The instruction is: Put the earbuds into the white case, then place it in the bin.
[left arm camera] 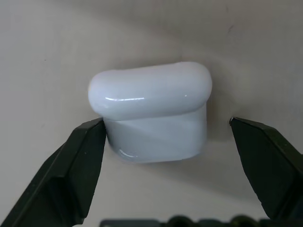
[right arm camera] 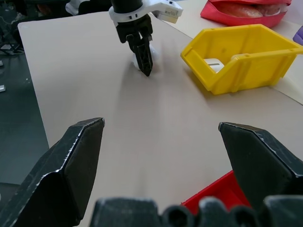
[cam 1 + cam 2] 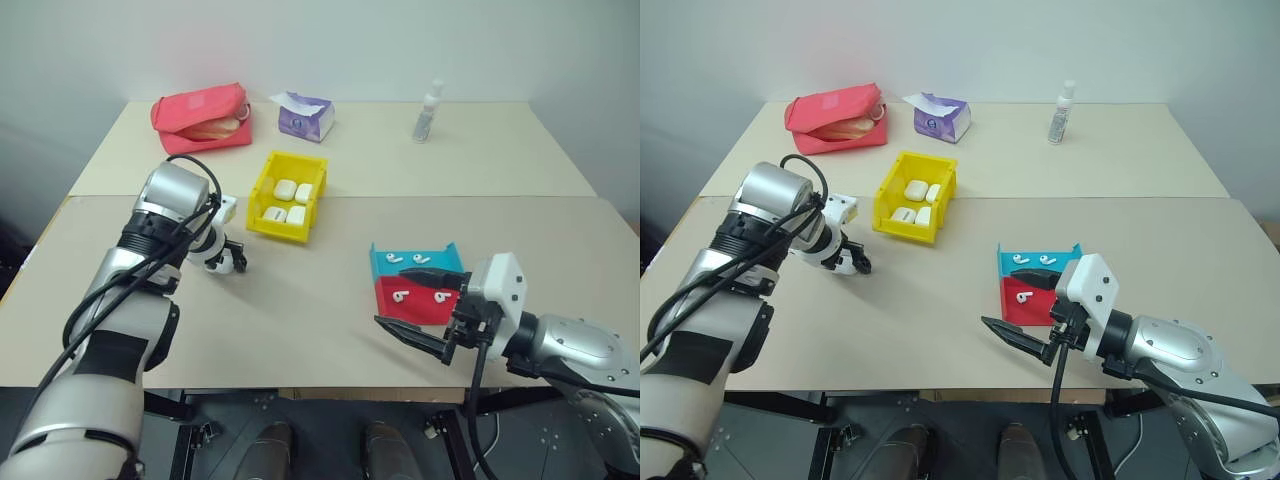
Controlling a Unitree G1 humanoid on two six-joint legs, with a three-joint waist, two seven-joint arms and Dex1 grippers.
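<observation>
The white case [image 1: 151, 111] lies on the table with its lid shut, left of the yellow bin [image 3: 262, 185]. My left gripper [image 3: 226, 264] points down over the case with its jaws around it. One finger [image 1: 80, 161] touches the case's side and the other finger [image 1: 270, 161] stands apart from it. Several earbuds [image 3: 394, 257] lie in the teal-and-red tray [image 3: 448, 252] at the front right. My right gripper [image 3: 388, 295] hovers open at the tray's near side with nothing between its fingers. The bin holds several white cases.
A red pouch [image 3: 203, 118] and a purple tissue box [image 3: 306, 115] sit at the back left. A small clear bottle [image 3: 428, 112] stands at the back right. Bare tabletop lies between the bin and the tray.
</observation>
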